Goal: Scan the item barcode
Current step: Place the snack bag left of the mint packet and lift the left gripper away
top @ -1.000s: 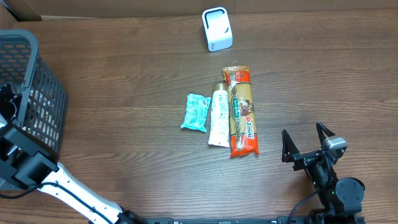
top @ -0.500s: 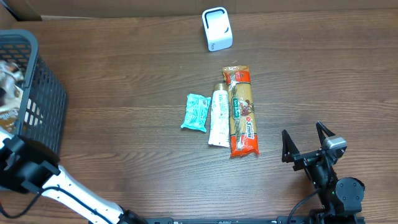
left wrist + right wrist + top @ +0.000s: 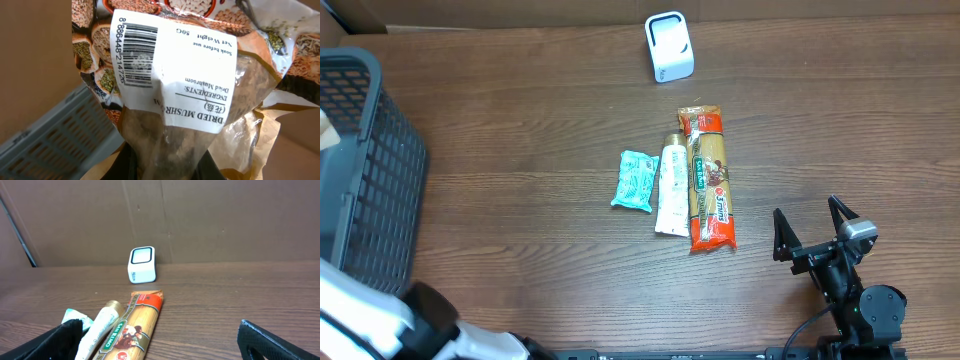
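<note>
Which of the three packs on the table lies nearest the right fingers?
The orange-red pasta pack, rightmost in the row. The white tube and teal packet lie farther left, away from the right fingers.

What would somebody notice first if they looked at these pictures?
A bag of dried mushrooms fills the left wrist view, its white label and barcode facing the camera. From overhead, three things lie side by side mid-table: a teal packet, a white tube and a long orange pasta packet. A small white scanner stands at the far edge, and a black basket sits at the left.
</note>
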`<state>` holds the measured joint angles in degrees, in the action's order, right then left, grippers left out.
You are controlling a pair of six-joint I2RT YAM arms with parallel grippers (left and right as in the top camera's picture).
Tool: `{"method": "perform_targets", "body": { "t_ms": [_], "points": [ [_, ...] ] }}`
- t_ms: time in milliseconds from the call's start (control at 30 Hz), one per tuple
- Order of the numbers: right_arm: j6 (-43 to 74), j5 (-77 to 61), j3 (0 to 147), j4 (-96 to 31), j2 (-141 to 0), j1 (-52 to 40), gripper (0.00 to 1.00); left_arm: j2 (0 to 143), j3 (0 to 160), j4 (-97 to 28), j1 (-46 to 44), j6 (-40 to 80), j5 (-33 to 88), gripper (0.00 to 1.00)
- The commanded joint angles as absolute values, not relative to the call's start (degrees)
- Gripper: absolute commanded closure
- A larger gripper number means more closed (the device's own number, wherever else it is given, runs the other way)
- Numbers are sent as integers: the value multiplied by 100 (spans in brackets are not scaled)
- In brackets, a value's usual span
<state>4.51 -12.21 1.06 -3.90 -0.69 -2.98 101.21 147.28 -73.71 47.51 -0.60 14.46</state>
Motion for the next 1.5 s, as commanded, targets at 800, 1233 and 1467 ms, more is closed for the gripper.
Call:
{"method": "perform_targets", "body": {
  "t_ms": [800, 1233, 1467],
  "points": [
    [467, -1225, 45, -353, -27, -287, 0, 11268, 11487, -8853, 333, 370, 1398, 96],
    [467, -1225, 47, -353, -27, -287, 0, 11399, 8630, -5970, -86, 1184, 1511, 49],
    [467, -1225, 45, -353, -27, -287, 0, 11124, 9244, -6296, -73, 1179, 1601, 0]
  ]
}}
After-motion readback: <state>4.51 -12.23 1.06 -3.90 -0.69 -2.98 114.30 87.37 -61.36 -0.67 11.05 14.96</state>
